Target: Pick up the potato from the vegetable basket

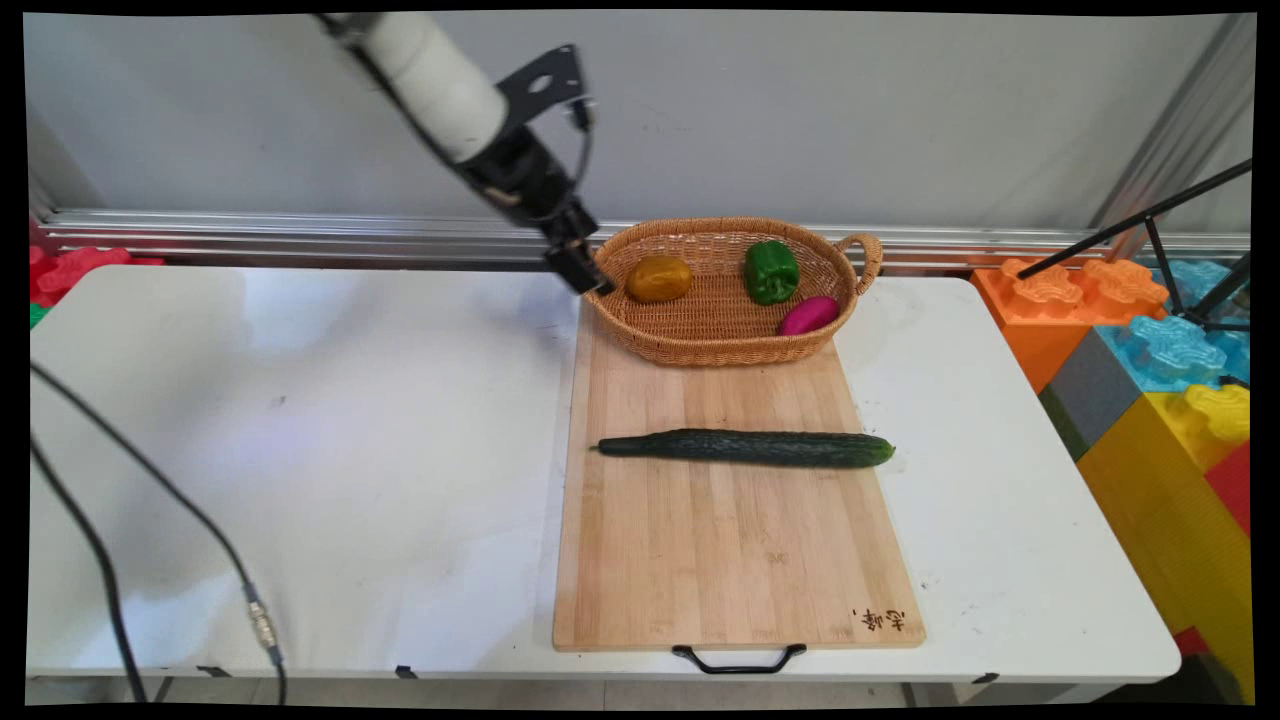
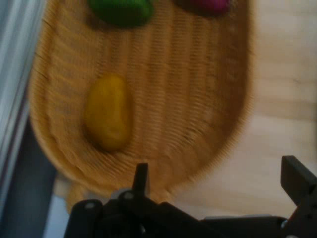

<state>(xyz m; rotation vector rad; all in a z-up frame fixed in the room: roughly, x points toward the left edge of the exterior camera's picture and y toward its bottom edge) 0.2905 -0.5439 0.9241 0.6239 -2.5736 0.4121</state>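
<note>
My black gripper (image 1: pixel 590 280) hangs at the left end of an oval wicker basket (image 1: pixel 700 345), just over its rim. In the hand view the gripper (image 2: pixel 218 181) is open, one finger (image 2: pixel 141 179) over the basket's rim (image 2: pixel 233 144) and the other over the board, with nothing between them. Closest to it in the basket is a yellow-brown vegetable (image 1: pixel 659 279) (image 2: pixel 108 112). A green pepper (image 1: pixel 771 271) (image 2: pixel 121 10) and a magenta vegetable (image 1: pixel 808 315) (image 2: pixel 208 5) lie farther along. A long dark cucumber (image 1: pixel 748 447) lies across the wooden cutting board (image 1: pixel 730 560).
The basket stands on the board's far end. The board's black handle (image 1: pixel 738 660) hangs over the table's near edge. Black cables (image 1: pixel 150 520) cross the table's left front. Big coloured plastic blocks (image 1: pixel 1160 370) stand off the right edge, and a metal rail (image 1: pixel 300 235) runs along the wall.
</note>
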